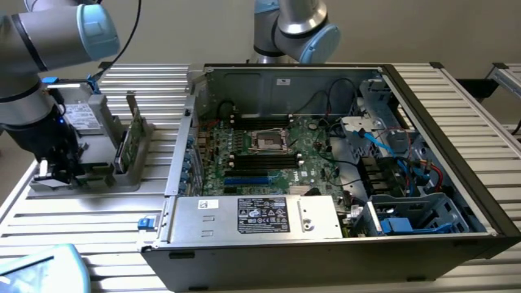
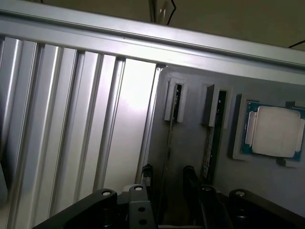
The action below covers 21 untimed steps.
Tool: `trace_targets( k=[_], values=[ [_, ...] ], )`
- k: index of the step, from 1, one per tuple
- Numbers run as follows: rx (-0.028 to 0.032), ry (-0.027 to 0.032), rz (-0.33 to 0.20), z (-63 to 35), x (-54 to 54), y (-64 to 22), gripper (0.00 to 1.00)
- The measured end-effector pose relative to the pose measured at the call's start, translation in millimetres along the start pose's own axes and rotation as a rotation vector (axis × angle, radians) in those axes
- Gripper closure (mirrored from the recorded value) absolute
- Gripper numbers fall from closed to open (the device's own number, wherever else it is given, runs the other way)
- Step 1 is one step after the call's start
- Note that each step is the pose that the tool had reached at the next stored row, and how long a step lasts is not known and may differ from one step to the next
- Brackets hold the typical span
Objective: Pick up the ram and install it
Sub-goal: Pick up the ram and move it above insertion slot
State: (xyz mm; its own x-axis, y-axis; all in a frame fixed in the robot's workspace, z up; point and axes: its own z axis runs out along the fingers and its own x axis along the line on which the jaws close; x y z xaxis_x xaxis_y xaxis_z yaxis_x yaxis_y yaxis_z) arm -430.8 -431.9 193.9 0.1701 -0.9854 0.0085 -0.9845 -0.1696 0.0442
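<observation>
Pincer point(image 2: 167, 170) open by ram point(image 1: 124, 150), CPU point(image 2: 275, 131) beside.

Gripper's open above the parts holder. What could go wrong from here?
1. In the wrist view the open gripper lines up with one thin green ram stick, but a second stick stands close beside it in the grey slotted holder; a finger might clip it.
2. The square silver processor chip lies just past those slots; sideways drift could knock it.
</observation>
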Motion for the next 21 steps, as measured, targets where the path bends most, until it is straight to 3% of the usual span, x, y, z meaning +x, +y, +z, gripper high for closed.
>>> trace_targets(
  k=[16,19,20,21],
  values=[
    [-0.0003,0.0013,0.000,2.7,0.0,-0.1,0.61],
    [-0.0004,0.0025,0.000,2.7,0.0,-0.1,0.69],
    [-0.0006,0.0032,0.000,2.7,0.0,-0.1,0.82],
    [-0.0005,0.0037,0.000,2.8,0.0,-0.1,0.82]
  ],
)
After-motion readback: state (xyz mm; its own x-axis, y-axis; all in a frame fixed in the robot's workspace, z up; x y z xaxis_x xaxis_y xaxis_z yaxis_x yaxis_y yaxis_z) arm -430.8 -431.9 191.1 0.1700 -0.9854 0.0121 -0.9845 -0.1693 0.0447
